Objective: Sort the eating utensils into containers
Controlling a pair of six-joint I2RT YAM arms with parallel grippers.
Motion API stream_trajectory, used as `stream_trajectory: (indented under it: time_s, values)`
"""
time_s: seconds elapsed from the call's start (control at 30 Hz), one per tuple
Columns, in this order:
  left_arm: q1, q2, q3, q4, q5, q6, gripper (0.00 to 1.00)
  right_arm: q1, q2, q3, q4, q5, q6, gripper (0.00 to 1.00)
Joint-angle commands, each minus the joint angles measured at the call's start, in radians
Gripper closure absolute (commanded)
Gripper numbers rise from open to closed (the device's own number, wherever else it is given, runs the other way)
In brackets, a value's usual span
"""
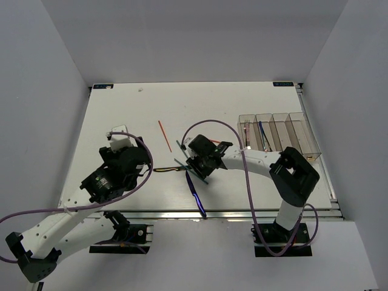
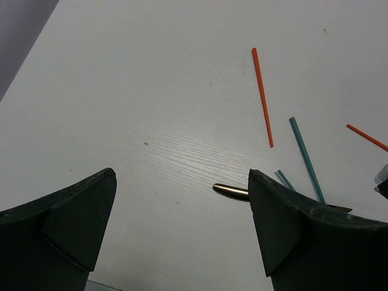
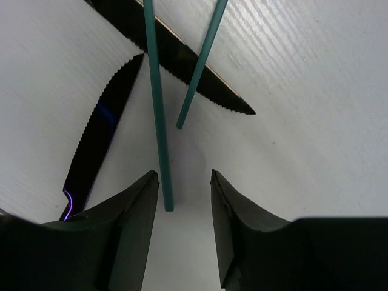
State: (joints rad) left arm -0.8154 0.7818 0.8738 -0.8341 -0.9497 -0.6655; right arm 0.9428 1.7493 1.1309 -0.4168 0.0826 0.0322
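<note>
"Where is the long teal chopstick [image 3: 156, 109]?"
"Middle of the table [image 3: 303, 91]. Its tip sits inside the right hand [image 3: 185, 176], not pinched. That hand is half open."
"And the left hand [image 2: 182, 176]?"
"Wide open, holding nothing."

The table [image 1: 121, 121] is white with faint, fine wood-grain streaks. On it lie two orange-red chopsticks [image 1: 164, 134], two teal chopsticks [image 3: 157, 109], a knife [image 3: 97, 139] whose glossy black serrated blade gleams blue and violet, and a second dark knife [image 3: 176, 51] with a brownish-gold handle [image 2: 230, 190]. At the far right the containers [image 1: 279, 130] are clear with a brownish tint; the cables [image 1: 212, 121] are purple, the arms [image 1: 254, 160] white, and the left gripper [image 2: 182, 182] and right gripper [image 3: 185, 176] matte black.
</note>
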Motion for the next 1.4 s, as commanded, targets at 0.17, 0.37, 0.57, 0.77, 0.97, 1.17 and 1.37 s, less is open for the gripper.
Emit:
stream_trajectory:
  time_s: [0.17, 0.37, 0.57, 0.77, 0.97, 1.17, 1.37]
  values:
    - [-0.002, -0.007, -0.009, 0.026, 0.026, 0.027, 0.02, 0.01, 0.065, 0.088, 0.024, 0.02, -0.028, 0.53]
    - [-0.002, -0.012, -0.009, 0.027, 0.028, 0.03, 0.02, 0.028, 0.081, 0.098, 0.016, -0.017, -0.023, 0.55]
    - [-0.002, -0.006, -0.007, 0.029, 0.032, 0.033, 0.02, 0.037, 0.118, 0.099, 0.01, -0.017, -0.015, 0.62]
    - [-0.002, -0.013, -0.009, 0.032, 0.031, 0.033, 0.02, 0.053, 0.138, 0.086, 0.007, 0.019, -0.009, 0.67]
    - [-0.002, -0.009, -0.009, 0.03, 0.032, 0.035, 0.02, 0.057, 0.133, 0.084, 0.013, 0.034, 0.006, 0.85]
    - [-0.002, -0.01, -0.007, 0.032, 0.032, 0.037, 0.02, 0.057, 0.079, 0.116, 0.027, -0.038, 0.029, 1.0]
    - [-0.002, -0.012, -0.009, 0.032, 0.032, 0.037, 0.02, 0.047, -0.023, 0.167, 0.012, -0.049, 0.058, 1.0]
